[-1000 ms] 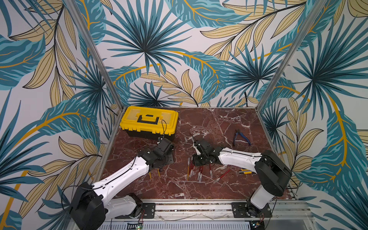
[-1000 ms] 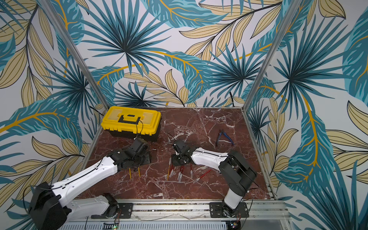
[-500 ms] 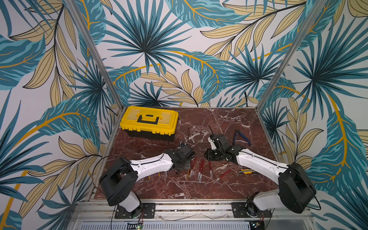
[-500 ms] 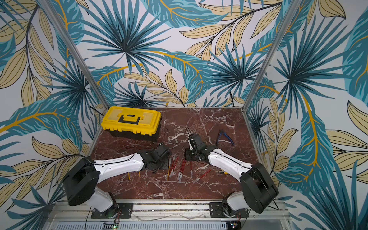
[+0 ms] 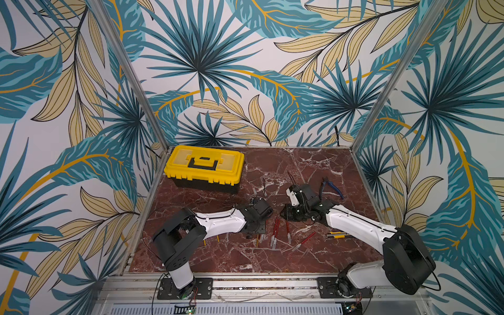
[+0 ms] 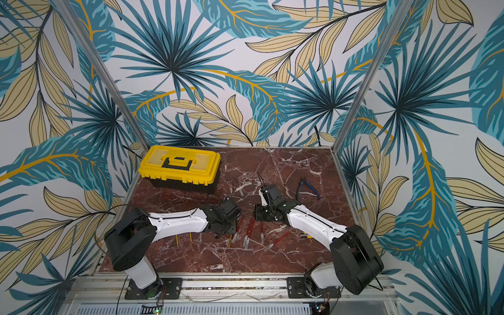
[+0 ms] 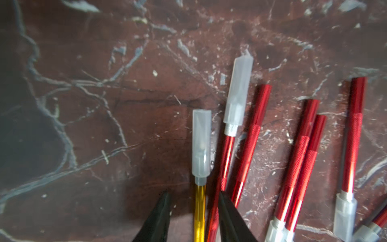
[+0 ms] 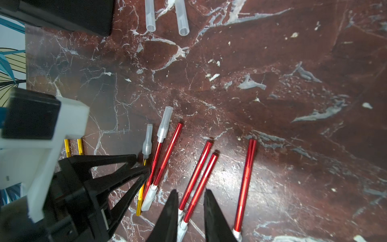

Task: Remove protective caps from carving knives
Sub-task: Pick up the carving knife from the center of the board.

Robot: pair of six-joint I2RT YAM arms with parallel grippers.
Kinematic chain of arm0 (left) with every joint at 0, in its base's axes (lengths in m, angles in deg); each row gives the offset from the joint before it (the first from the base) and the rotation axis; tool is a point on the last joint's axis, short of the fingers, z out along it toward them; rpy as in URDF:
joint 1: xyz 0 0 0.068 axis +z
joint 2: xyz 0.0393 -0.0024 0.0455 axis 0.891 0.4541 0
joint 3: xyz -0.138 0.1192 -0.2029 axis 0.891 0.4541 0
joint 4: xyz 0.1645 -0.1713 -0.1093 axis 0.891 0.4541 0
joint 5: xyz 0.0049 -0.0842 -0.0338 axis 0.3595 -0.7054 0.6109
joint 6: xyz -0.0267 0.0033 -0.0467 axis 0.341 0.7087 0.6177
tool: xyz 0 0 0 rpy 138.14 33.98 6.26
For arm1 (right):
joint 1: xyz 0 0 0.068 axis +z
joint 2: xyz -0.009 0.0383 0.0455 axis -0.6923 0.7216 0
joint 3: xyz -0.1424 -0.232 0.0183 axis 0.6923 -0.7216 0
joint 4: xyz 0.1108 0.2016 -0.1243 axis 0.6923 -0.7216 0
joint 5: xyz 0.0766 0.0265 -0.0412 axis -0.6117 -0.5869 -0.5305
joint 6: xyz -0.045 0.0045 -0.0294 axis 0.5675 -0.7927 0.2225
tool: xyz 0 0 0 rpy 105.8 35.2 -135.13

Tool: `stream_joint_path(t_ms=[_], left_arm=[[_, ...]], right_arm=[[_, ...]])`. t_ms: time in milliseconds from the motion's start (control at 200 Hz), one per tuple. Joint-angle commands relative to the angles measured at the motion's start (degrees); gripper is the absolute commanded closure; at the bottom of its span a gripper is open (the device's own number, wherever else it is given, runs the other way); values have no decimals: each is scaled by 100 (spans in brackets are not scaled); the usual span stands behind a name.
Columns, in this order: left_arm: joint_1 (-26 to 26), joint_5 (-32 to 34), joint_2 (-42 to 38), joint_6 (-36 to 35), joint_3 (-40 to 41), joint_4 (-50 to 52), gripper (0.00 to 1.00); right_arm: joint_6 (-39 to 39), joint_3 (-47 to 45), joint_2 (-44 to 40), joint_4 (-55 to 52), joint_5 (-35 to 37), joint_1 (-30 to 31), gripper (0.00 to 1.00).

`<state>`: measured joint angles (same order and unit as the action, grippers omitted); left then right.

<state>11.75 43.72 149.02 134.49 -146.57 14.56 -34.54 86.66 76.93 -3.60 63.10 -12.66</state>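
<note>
The yellow-handled knife (image 7: pixel 199 209) lies flat on the marble tabletop (image 7: pixel 83 104) with its cap (image 7: pixel 201 144) on. Its handle runs between the fingers (image 7: pixel 159 218) of the left gripper (image 7: pixel 194 195), and the cap lies just beyond the fingertips. Those fingers stand apart, with bare table showing between the handle and one of them. The other tip sits at the handle of a capped red-handled knife (image 7: pixel 227 157) that lies just beside the yellow one. So the step in hand looks like the left arm taking hold of the yellow handle, not the pulling itself. The next move calls for the fingers to come together on the yellow handle alone, without pinching the red neighbour, leaving the cap free for a pull along the knife's length. The right gripper (image 8: pixel 191 190) has its fingers apart too, with a pair of red-handled knives (image 8: pixel 196 174) lying side by side between them, their capped ends back toward its palm; I cannot tell whether it touches them. It would then have to take the yellow knife's cap. Two loose caps (image 8: pixel 150 16) lie well beyond its fingertips, so a little of the job looks done and most caps are on.
</note>
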Motion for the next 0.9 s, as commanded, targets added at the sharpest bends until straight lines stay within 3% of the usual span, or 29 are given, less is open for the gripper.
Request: stream_joint_path(t_ms=[0, 471, 691, 891], left_arm=[[-17, 74, 135, 58, -222, 78, 68], [-17, 78, 110, 76, -299, 154, 72], [-17, 198, -151, 68, -257, 274, 63], [-8, 265, -211, 76, -157, 327, 66]], right_arm=[[4, -62, 66, 0, -48, -20, 75], [16, -78, 248, 92, -128, -31, 76], [-27, -97, 381, 196, -250, -30, 75], [-3, -53, 392, 145, -236, -33, 75]])
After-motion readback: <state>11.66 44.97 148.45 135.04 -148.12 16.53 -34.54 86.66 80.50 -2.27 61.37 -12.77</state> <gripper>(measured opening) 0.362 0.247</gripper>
